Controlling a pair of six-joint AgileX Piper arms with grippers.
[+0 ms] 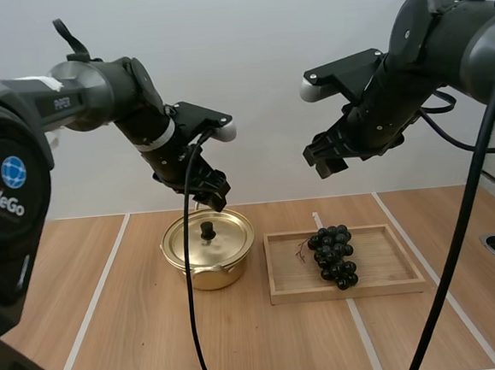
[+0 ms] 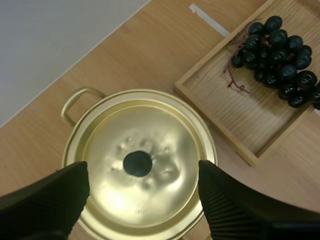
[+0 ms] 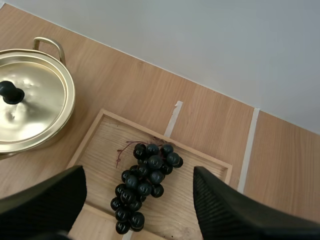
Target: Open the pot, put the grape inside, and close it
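While the lid (image 1: 228, 240) sits closed on the pot (image 1: 205, 278), the left gripper (image 1: 212, 194) hangs just above it, left of centre in the high view, with its tips pointing down. Its fingers (image 2: 50, 200) stand apart with nothing between them. The left wrist view looks down between them at the lid, and the black knob (image 2: 137, 163) sits midway between the two tips, below them and untouched.

The pot is gold-coloured and stands on the table (image 1: 139, 331) a little left of the frame's middle. One loop handle (image 2: 80, 97) is turned toward the table's far edge.

Just right of the pot, separated from it by a narrow strip of bare wood, lies the tray (image 1: 350, 291), in the lower middle of the high view. The grapes (image 1: 334, 255) lie inside it as a dark bunch resting on the tray floor. A thin reddish stem points toward the pot's side.

The right gripper (image 1: 324, 157) is held high, right of centre in the upper half of the high view, well above the tray and clear of the grapes. Its fingers (image 3: 225, 210) are also spread wide and hold nothing. The right wrist view looks down between them onto the bunch, with the pot, its lid on, beside the tray.

White lines (image 1: 94, 304) run front to back along the table, and one passes under the tray.
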